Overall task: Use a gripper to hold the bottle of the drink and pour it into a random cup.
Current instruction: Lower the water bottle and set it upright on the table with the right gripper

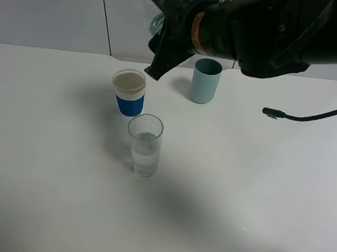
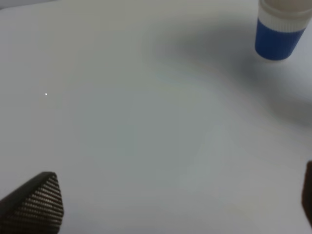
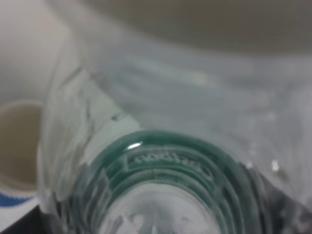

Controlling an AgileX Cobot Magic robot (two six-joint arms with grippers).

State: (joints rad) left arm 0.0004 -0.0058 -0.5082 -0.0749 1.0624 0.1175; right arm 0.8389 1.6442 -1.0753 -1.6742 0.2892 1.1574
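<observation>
My right gripper (image 1: 162,50) hangs high over the back of the table, black with an orange sticker. It is shut on the bottle of the drink (image 1: 156,23), of which only a clear greenish bit shows beside the jaws. In the right wrist view the bottle (image 3: 165,165) fills the frame, clear plastic with green rings. The cup (image 1: 144,144), a tall clear glass with some clear liquid in it, stands in front of and below the gripper. My left gripper (image 2: 170,209) is open over bare table and holds nothing.
A white paper cup with a blue sleeve (image 1: 128,92) stands just behind the glass; it also shows in the left wrist view (image 2: 279,29) and the right wrist view (image 3: 14,146). A teal cup (image 1: 206,80) stands at the back. A black cable (image 1: 287,116) lies at the right.
</observation>
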